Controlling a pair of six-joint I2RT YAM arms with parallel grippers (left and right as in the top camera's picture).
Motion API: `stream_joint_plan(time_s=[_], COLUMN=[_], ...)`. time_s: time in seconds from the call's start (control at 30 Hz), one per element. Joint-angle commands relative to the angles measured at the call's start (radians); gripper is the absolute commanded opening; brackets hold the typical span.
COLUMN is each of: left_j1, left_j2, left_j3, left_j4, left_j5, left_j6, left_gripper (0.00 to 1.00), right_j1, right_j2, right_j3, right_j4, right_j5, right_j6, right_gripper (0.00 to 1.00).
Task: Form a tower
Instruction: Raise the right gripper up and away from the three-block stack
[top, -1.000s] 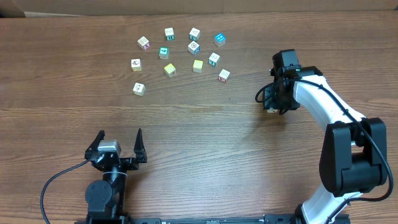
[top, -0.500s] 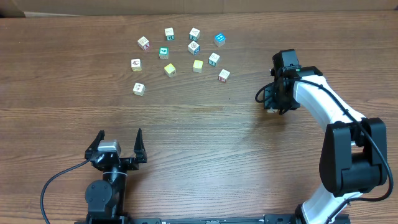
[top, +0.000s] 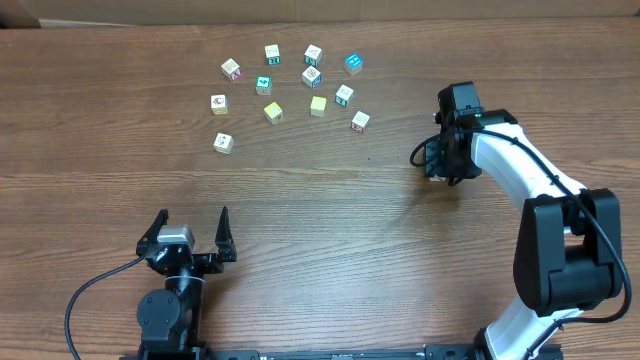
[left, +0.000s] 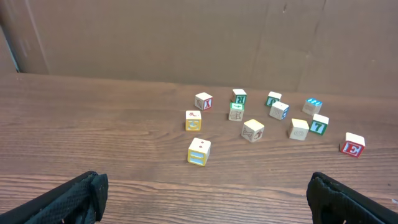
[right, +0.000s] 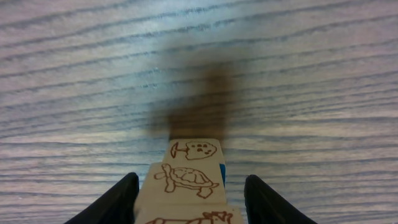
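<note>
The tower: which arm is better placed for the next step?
Right, probably. The right end effector flanks the tower; the left end effector sits open, far from it.

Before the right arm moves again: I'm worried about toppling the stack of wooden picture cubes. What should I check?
1. Tower of small pale wooden picture cubes sits between the fingers of the right gripper: ok.
2. Cubes squarely aligned: cannot tell.
3. Jaws clamped or released: cannot tell.
4. Left gripper open, far from tower: ok.
5. Loose coloured-face wooden cubes far from tower: ok.
</note>
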Motion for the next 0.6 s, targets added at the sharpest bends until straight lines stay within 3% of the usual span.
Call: stream_joint_plan(time_s=[0.0,0.37,0.5,0.57], left_j1=[-0.003,-0.003,-0.003,-0.003], left_j2=[-0.009,-0.009,-0.009,-0.009], left_j3=[-0.004,-0.004,-0.004,-0.004], left_j4=[0.003,0.003,0.003,0.003], left_j5=[0.002,0.002,0.002,0.002], left_j6=[0.029,0.029,0.029,0.029], left_gripper=[1.0,1.0,1.0,1.0], right_j1=[-0.002,-0.002,-0.002,-0.002], right_j2=[0.002,0.001,0.002,0.001], right_j3=[-0.008,-0.008,-0.008,-0.008], right_j4=[0.009,0.001,-0.001,0.0], right_j5=[0.01,0.01,0.01,0.01], right_j6=[0.007,0.009,0.011,0.011], right_gripper=[0.51,0.24,0.24,0.33])
